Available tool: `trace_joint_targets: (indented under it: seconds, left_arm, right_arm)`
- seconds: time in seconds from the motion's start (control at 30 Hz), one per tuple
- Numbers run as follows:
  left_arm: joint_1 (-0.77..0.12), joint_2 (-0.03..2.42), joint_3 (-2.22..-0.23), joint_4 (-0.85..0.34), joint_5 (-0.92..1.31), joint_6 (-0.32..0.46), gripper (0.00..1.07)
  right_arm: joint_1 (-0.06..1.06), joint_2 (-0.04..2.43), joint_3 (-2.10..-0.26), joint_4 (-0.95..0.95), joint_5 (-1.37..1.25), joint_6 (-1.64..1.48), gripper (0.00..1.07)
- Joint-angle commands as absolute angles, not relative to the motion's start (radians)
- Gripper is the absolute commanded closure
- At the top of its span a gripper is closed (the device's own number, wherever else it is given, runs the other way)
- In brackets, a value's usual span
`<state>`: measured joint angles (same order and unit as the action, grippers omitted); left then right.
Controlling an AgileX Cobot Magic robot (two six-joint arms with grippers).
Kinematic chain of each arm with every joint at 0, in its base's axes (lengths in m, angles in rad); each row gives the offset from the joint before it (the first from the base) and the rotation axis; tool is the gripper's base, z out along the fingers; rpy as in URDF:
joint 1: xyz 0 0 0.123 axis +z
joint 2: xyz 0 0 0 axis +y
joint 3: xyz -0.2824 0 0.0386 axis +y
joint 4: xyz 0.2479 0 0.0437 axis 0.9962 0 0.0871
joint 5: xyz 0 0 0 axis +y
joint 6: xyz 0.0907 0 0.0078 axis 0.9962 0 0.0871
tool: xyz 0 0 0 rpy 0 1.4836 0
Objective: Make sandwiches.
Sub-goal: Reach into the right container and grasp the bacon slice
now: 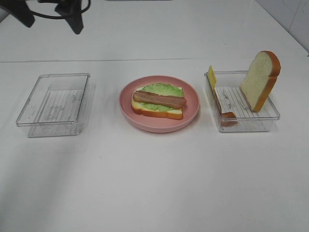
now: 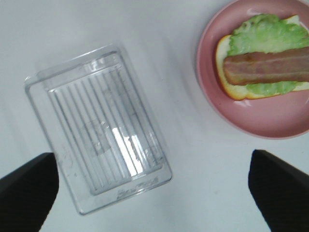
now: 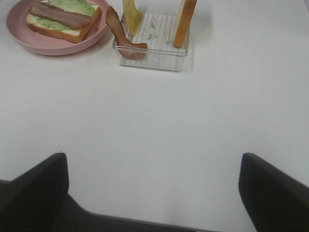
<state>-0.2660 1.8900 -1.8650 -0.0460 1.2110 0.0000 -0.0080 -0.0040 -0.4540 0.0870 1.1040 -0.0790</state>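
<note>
plate [image 1: 193, 104]: bread [image 1: 154, 114], lettuce [image 1: 161, 88], meat [image 1: 159, 99] stacked;
tray [image 1: 244, 124] right of plate: slice [image 1: 260, 79], cheese [image 1: 212, 75], strip [image 1: 227, 115];
left gripper [image 2: 152, 159], right gripper [image 3: 152, 159]: wide, empty

Honestly, there's nothing here you can actually read. The closest thing is the empty clear plastic tray [image 2: 96, 130] in the left wrist view. It's got a short line of raised lettering moulded into the floor by one short end, but it's way too faint and blurry to make out.
</note>
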Motion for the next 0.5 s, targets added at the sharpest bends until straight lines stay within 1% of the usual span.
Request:
trace_joint_targets:
  seconds: [0.03,0.1,0.17,0.2,0.23,0.27,0.33,0.37,0.4,0.43,0.47,0.5]
  left_arm:
    - [-0.238,1.833,-1.796,-0.042,1.317,-0.008,0.06]
    - [-0.222,1.811,-1.768,-0.042,1.317,-0.008,0.06]
    - [-0.16,1.734,-1.661,-0.04,1.316,-0.007,0.06]
    - [-0.16,1.734,-1.661,-0.04,1.316,-0.007,0.06]
    - [-0.13,1.689,-1.603,-0.04,1.315,0.0,0.06]
    - [-0.13,1.689,-1.603,-0.04,1.315,0.0,0.06]
    - [-0.083,1.625,-1.52,-0.04,1.315,0.012,0.06]
    - [-0.083,1.625,-1.52,-0.04,1.315,0.012,0.06]
    - [-0.066,1.6,-1.492,-0.04,1.315,0.011,0.06]
    - [-0.031,1.556,-1.444,-0.041,1.305,0.01,0.06]
    - [-0.031,1.556,-1.444,-0.041,1.305,0.01,0.06]
    - [-0.005,1.502,-1.394,-0.041,1.296,0.01,0.06]
  right_arm:
    - [-0.013,-0.027,-0.454,0.091,1.101,-0.072,0.14]
    - [-0.013,-0.027,-0.454,0.091,1.101,-0.072,0.14]
    - [-0.013,-0.027,-0.454,0.091,1.101,-0.072,0.14]
    - [-0.013,-0.027,-0.454,0.091,1.101,-0.072,0.14]
    - [-0.013,-0.027,-0.454,0.091,1.101,-0.072,0.14]
    - [-0.013,-0.027,-0.454,0.091,1.101,-0.072,0.14]
    - [-0.013,-0.027,-0.454,0.091,1.101,-0.072,0.14]
    - [-0.013,-0.027,-0.454,0.091,1.101,-0.072,0.14]
    - [-0.013,-0.027,-0.454,0.091,1.101,-0.072,0.14]
    - [-0.013,-0.027,-0.454,0.091,1.101,-0.072,0.14]
    - [-0.013,-0.027,-0.454,0.091,1.101,-0.072,0.14]
    - [-0.013,-0.027,-0.454,0.091,1.101,-0.072,0.14]
